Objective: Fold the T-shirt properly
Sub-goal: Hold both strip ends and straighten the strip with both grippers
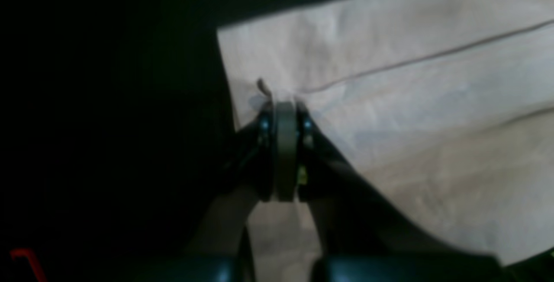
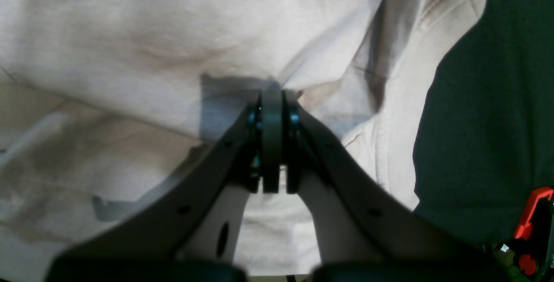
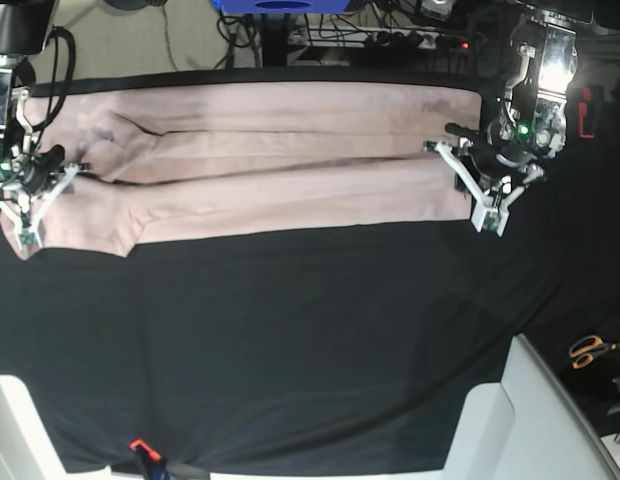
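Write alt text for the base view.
A pale pink T-shirt, folded into a long band, lies across the far part of a black cloth. The left gripper and right gripper pinch its opposite ends.

Left wrist view dim, blurred; right wrist brighter, soft; base glare top-right.

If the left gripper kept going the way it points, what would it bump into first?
The T-shirt. The left gripper has its jaws shut right at the shirt's edge, pinching what looks like a little fold of it. So it would push straight into the pink cloth, though depth is hard to judge.
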You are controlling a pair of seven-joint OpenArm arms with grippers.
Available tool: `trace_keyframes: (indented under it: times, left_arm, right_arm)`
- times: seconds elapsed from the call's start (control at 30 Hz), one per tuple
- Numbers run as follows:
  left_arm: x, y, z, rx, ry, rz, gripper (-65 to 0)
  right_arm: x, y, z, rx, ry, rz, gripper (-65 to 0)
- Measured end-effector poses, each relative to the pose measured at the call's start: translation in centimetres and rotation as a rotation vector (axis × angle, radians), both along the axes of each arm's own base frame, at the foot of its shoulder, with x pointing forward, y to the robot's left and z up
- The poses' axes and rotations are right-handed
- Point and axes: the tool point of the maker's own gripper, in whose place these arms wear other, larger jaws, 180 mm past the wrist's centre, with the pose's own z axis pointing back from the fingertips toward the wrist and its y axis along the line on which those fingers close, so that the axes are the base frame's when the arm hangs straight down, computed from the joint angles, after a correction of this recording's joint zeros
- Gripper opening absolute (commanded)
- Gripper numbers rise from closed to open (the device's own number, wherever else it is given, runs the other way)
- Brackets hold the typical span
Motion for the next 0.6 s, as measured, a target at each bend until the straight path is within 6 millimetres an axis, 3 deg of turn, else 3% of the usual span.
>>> trace_keyframes:
  times: [0.2,0.6]
  left_arm:
    - [-0.7,0.6,-1.1,0.006,0.036,0.016,-65.0]
    - [0.0,0.5,-0.8,0.000,-0.003,0.014,-65.0]
  right_arm:
    - [0.0,0.0,0.0,0.000,0.000,0.000,-65.0]
    - [-0.2,1.2,-0.5,0.024,0.008,-0.002,-65.0]
